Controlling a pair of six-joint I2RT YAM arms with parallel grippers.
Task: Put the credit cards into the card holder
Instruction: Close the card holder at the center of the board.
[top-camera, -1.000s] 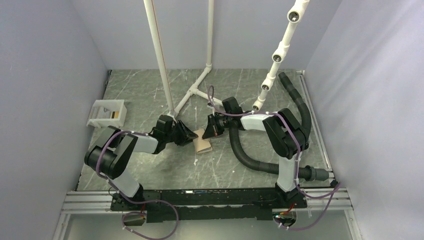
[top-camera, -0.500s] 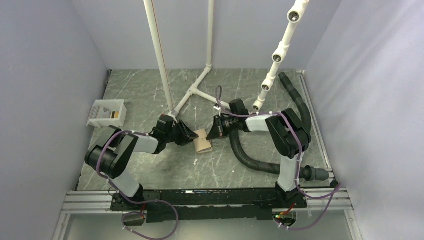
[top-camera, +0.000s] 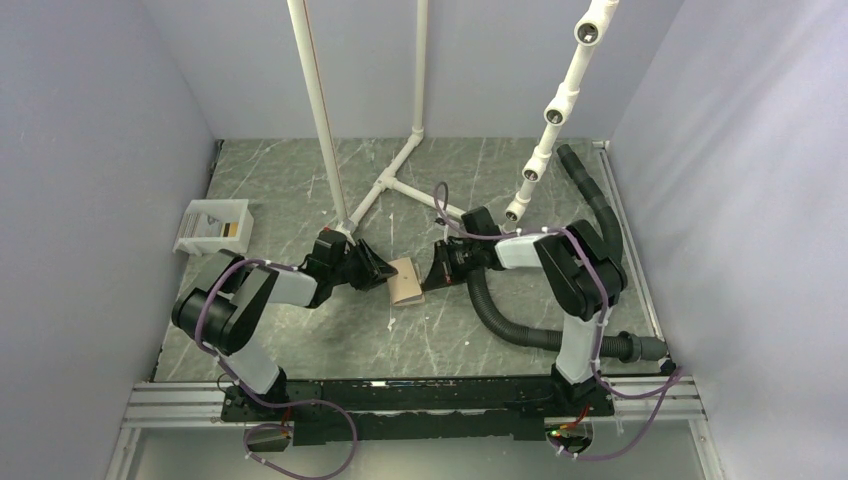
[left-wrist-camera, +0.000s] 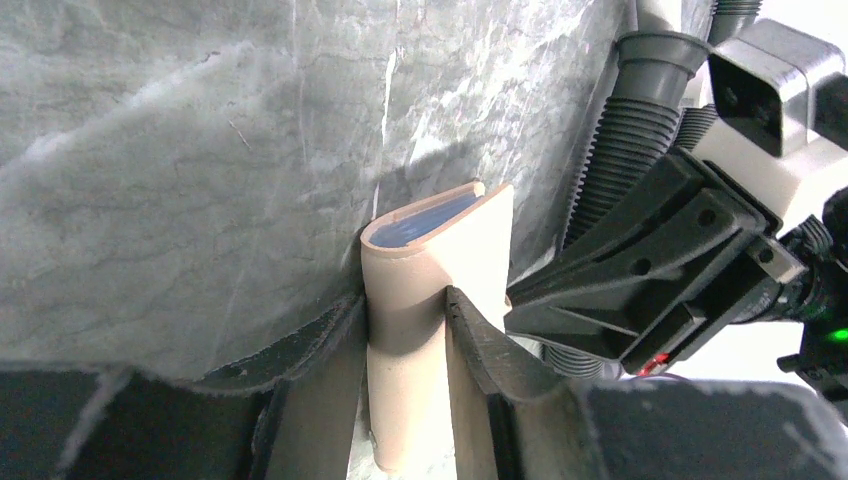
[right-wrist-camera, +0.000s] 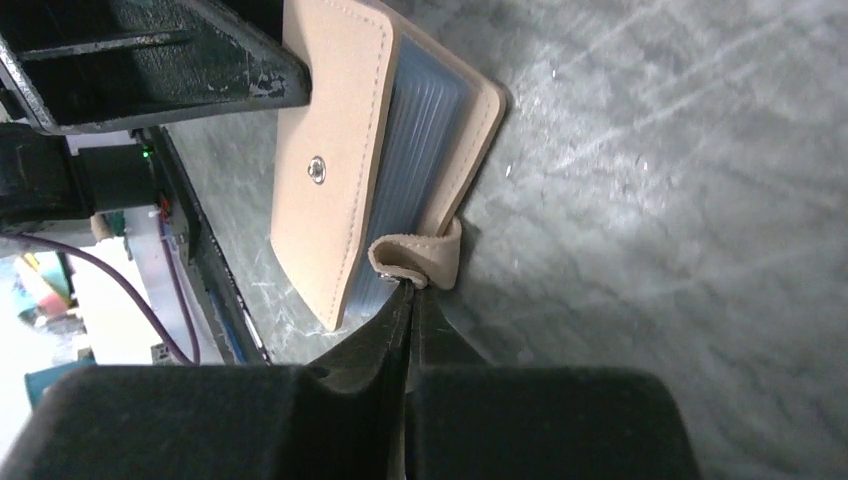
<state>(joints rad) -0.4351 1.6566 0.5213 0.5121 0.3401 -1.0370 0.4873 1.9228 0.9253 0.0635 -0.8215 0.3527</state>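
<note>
Now the left gripper (left-wrist-camera: 405, 310) clamps the flat tan folding card holder (left-wrist-camera: 425, 255); the right gripper (right-wrist-camera: 410, 292), just rightward, pinches its closing tab (right-wrist-camera: 432, 255).

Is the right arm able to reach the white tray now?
Probably not: the white tray sits far left, beyond the left claw, which grips the card holder between them.
</note>
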